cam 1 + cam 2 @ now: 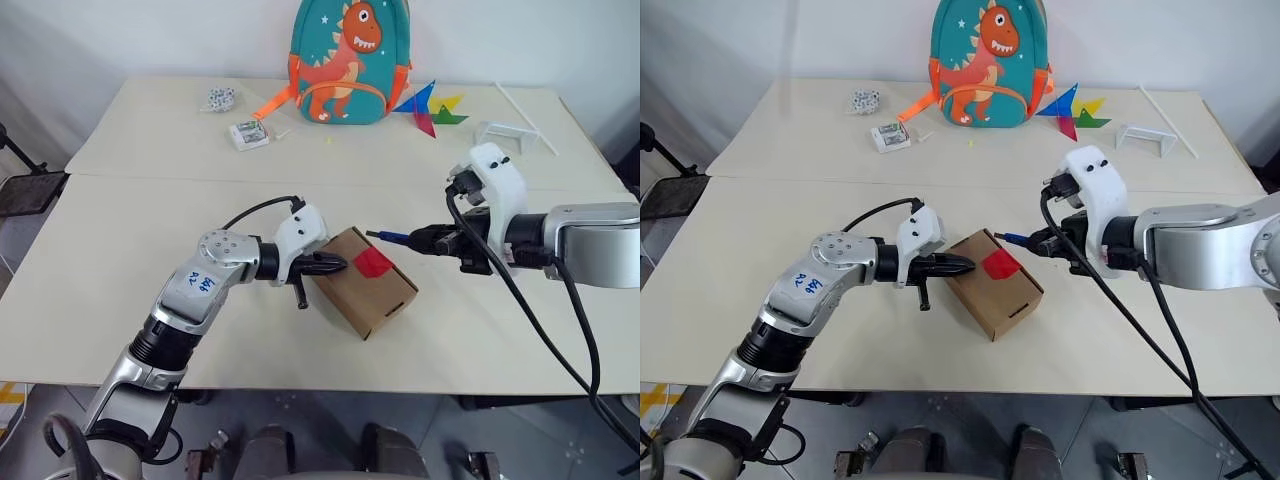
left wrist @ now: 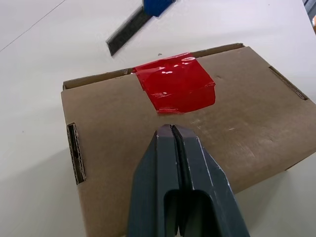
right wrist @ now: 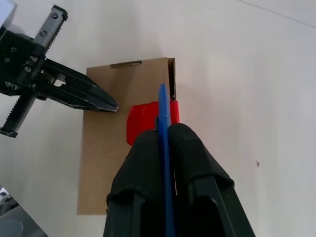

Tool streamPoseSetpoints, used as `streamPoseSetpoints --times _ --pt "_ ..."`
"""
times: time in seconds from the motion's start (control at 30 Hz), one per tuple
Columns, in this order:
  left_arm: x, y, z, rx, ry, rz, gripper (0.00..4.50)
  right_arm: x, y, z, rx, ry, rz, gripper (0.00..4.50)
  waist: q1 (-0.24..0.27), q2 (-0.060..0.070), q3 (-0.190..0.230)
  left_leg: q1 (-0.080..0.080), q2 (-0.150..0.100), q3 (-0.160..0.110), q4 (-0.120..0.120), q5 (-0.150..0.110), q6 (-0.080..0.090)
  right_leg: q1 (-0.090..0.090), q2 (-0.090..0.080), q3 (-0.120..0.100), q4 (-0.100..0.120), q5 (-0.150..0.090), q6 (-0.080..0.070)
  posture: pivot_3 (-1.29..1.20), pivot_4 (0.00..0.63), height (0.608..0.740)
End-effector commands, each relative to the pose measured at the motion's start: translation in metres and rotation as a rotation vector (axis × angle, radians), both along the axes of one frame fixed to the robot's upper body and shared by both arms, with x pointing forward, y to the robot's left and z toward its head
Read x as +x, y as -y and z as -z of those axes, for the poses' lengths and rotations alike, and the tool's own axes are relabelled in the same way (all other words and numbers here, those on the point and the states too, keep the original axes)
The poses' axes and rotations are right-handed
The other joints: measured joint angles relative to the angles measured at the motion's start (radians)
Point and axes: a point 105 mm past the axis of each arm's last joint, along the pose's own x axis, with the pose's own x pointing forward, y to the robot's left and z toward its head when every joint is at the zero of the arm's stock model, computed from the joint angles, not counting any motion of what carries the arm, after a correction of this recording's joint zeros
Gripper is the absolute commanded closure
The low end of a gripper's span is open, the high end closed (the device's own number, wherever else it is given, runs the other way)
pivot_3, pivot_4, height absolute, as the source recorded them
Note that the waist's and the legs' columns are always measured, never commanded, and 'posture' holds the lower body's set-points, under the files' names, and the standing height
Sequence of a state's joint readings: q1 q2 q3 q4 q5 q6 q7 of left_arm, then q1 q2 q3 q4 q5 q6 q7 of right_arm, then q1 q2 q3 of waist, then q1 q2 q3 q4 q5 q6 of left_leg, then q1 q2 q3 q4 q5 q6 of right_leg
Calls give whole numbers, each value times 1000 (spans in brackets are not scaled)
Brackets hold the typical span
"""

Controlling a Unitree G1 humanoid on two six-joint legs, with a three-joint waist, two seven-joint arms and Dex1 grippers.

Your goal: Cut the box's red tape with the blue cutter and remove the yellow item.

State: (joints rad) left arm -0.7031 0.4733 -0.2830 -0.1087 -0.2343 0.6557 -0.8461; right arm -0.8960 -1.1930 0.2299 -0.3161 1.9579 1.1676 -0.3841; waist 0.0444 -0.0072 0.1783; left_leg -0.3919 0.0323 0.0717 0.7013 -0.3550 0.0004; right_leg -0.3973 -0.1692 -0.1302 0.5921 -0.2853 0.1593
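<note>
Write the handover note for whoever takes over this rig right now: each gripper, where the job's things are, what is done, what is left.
Left gripper: jaws shut, empty, tips pressing on the box top beside the red tape.
Right gripper: jaws shut on the blue cutter, tip pointing at the tape, just short of the box's edge.
Box: closed on the near table, tape uncut.
Done: cutter picked up, box steadied.
Left: cut the tape, open the flaps, take out the yellow item.

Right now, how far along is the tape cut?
Done: the right pincer is shut on the cutter, and the shut left pincer rests on the box. In hand: the cutter tip nears the box's edge by the tape. Left: the tape looks uncut, flaps closed, no yellow item out.
</note>
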Motion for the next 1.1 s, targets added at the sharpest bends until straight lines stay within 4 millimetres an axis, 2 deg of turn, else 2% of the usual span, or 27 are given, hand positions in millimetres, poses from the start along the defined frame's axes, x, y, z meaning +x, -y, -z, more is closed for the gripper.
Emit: streamPoseSetpoints --times 0.03,0.67,1.1 --pt "-6 4 3 9 -15 14 4500 -1 -2 -10 11 25 -14 4410 1 0 0 0 0 0 0 0 0 0 0 0 0 0 0 0 150 740" --pt "-11 3 7 31 -37 17 4500 5 -7 -1 11 6 15 4410 2 0 0 0 0 0 0 0 0 0 0 0 0 0 0 0 150 740" --pt "-12 3 7 34 -41 9 4500 8 -1 6 6 -6 66 4410 2 0 0 0 0 0 0 0 0 0 0 0 0 0 0 0 150 740"
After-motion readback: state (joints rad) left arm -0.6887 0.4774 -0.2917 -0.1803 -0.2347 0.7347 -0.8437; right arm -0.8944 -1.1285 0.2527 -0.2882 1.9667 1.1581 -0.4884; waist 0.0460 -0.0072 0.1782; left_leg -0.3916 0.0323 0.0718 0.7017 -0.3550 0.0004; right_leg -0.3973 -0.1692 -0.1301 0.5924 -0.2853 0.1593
